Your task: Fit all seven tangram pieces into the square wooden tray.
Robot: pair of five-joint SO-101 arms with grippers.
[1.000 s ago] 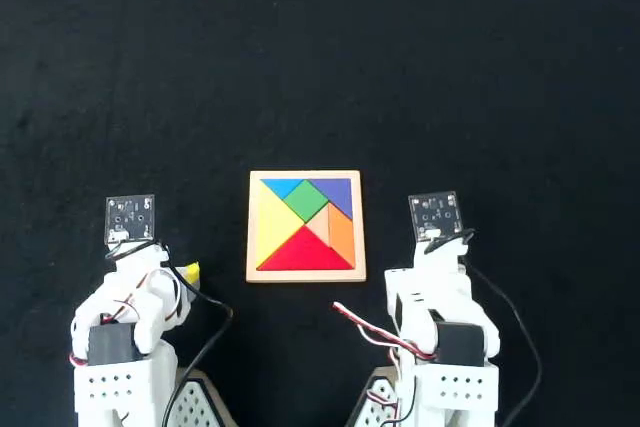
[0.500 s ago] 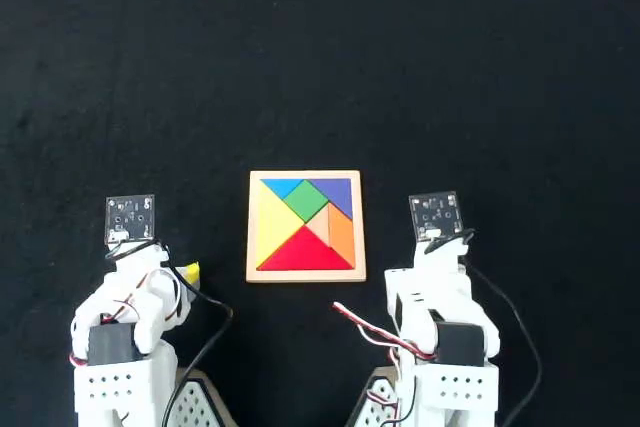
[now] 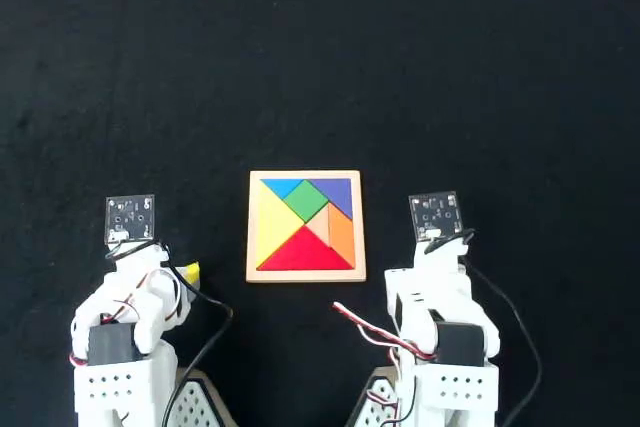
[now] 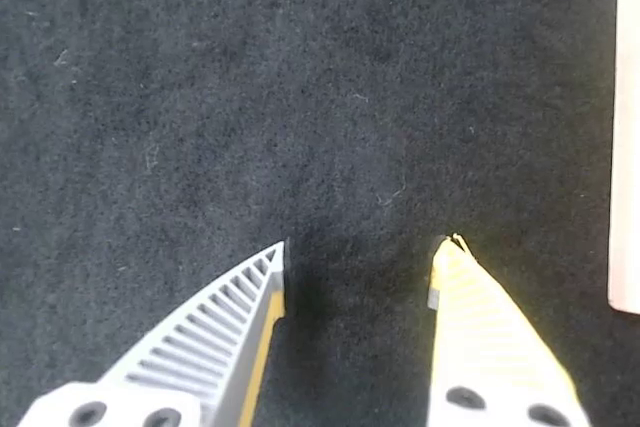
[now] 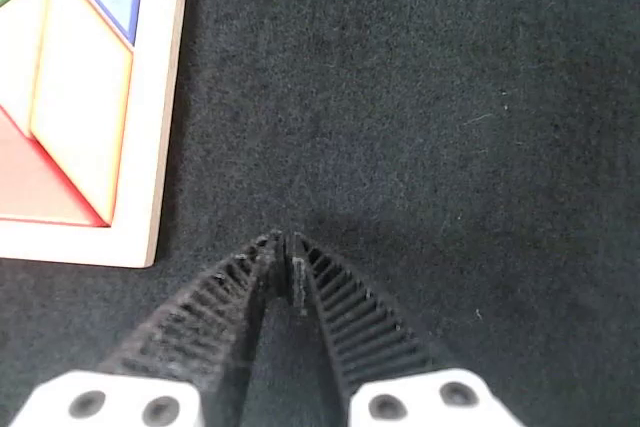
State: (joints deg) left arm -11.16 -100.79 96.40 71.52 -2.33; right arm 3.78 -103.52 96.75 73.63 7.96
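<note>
A: How far along is the puzzle, in your judgement?

B: I think it is finished. The tray (image 3: 305,276) lies on the black counter (image 3: 480,97), between the two arms and a little in front of them. Its inside is filled with colour, with no gap that I can see. I count seven pieces: the red triangle (image 3: 303,250) at the near edge, the yellow triangle (image 3: 270,225) on the left arm's side, the green square (image 3: 307,199) near the far edge, the blue triangle (image 3: 281,187) in one far corner, the purple piece (image 3: 340,192) in the other, the orange piece (image 3: 342,235) on the right arm's side, and a small pale triangle (image 3: 318,230) in the middle.

A: So nothing is left to place?

B: No loose piece lies on the counter around the tray. In my judgement nothing remains, except perhaps to check that every piece sits flat. This I cannot tell from above.

A: And the arms?

B: Both are folded back over their bases and neither touches the tray. The left arm (image 3: 125,317) sits on one side of it, the right arm (image 3: 440,317) on the other. The left pincer (image 4: 365,247) hangs low over bare counter with its two fingers (image 4: 480,327) apart and nothing between them. The pale rim of the tray is just to its side. The right pincer (image 5: 283,242) has its tips together and holds nothing. It points at the counter just beside a near corner of the tray.
</note>
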